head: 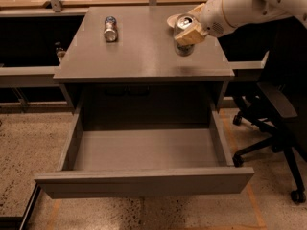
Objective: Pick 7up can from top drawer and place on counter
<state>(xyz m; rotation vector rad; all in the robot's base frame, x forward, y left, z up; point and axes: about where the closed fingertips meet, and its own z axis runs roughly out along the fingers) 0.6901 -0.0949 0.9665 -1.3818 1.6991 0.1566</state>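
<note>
My gripper [188, 32] is shut on the 7up can [182, 36], a silvery can with a shiny pull-tab top. It holds the can upright over the right part of the grey counter [139, 56], well above its surface. The white arm reaches in from the upper right. The top drawer [144, 150] is pulled wide open below the counter, and its flat bottom shows nothing in it.
A blue-and-red-labelled silver can [110, 28] lies on the counter's far left. A white bowl [171, 20] sits behind the held can, mostly hidden. A black office chair [273, 128] stands to the right. Lower grey ledges [26, 71] flank the cabinet.
</note>
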